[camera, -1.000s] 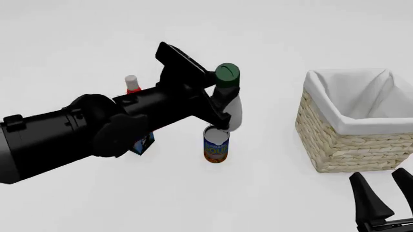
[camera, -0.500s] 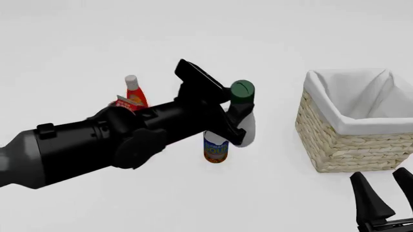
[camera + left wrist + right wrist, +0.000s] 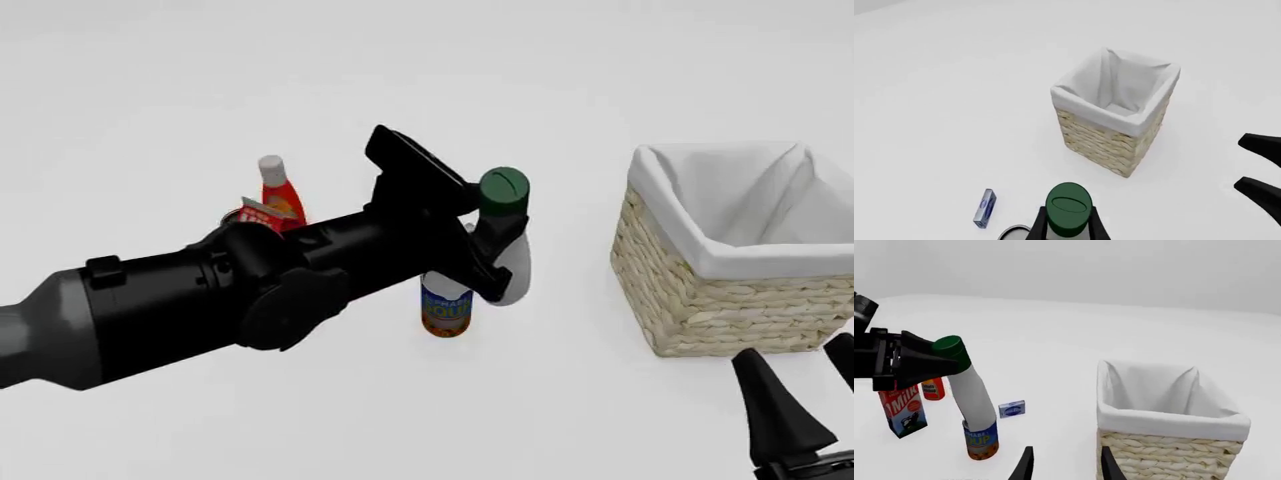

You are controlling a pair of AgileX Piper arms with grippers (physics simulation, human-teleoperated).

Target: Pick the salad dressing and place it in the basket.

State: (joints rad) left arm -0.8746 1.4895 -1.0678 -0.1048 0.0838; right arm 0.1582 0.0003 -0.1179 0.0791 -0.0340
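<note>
One salad dressing [image 3: 511, 262] clamped in left gripper [image 3: 483, 262], lifted, one basket [image 3: 727, 300] at 3 o'clock, one soup can [image 3: 447, 306] beneath, right gripper [image 3: 807, 403] fingers apart.

White tabletop [image 3: 160, 80] bore: wicker basket [image 3: 727, 300], soup can [image 3: 446, 308], milk carton [image 3: 902, 410], red bottle [image 3: 276, 189], small blue box [image 3: 1012, 409].
</note>
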